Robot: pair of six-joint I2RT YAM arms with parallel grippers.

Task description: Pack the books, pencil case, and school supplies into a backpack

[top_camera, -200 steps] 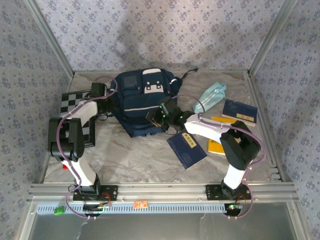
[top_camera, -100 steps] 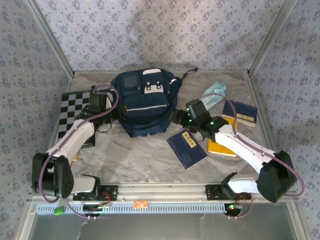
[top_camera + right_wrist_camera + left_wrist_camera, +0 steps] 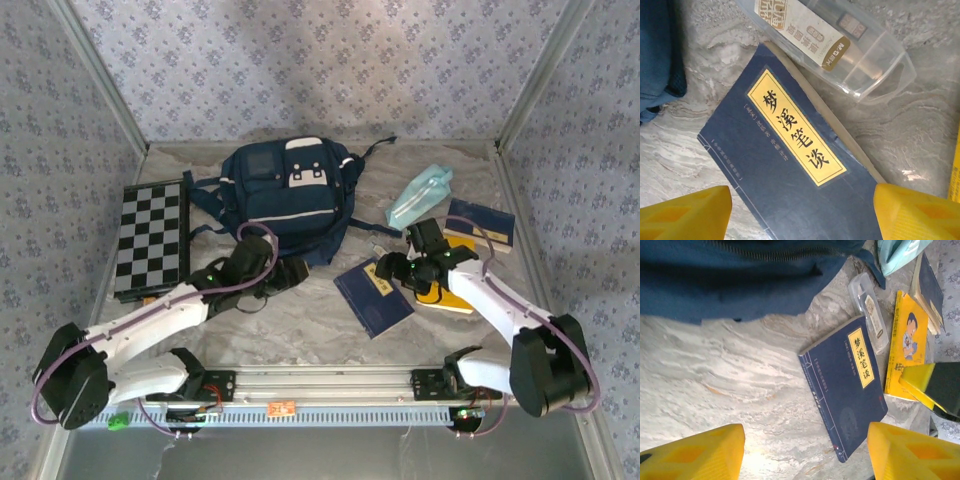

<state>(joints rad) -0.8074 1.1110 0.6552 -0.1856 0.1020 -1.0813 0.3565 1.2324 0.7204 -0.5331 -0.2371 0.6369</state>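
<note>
We see the backpack [image 3: 285,195], soft navy fabric with white patches and a pale stripe, slumped at the back middle of the tabletop [image 3: 280,320], whose surface is grey and veined like marble. To its left lies a flat, stiff checkered board [image 3: 150,238] in black and white.

Right of the backpack lies the pencil case [image 3: 418,197], a limp mint-teal pouch set on a slant. In front of it is the navy book [image 3: 373,297], thin and rectangular with a matte cover and a yellow title label. Just beside the book's upper edge is the clear case [image 3: 870,312], a hard transparent oblong with a printed label inside. It lies between the navy book and the glossy yellow book [image 3: 907,347], which has a cartoon figure on its cover. A dark book [image 3: 480,224] lies at the far right, close to the yellow one.

The left claw [image 3: 293,272] is by the backpack's near edge, its yellow fingers [image 3: 690,455] spread wide with nothing between them. The right claw [image 3: 383,268] is over the navy book's upper corner, also spread and empty. The right arm crosses over part of the yellow book.
</note>
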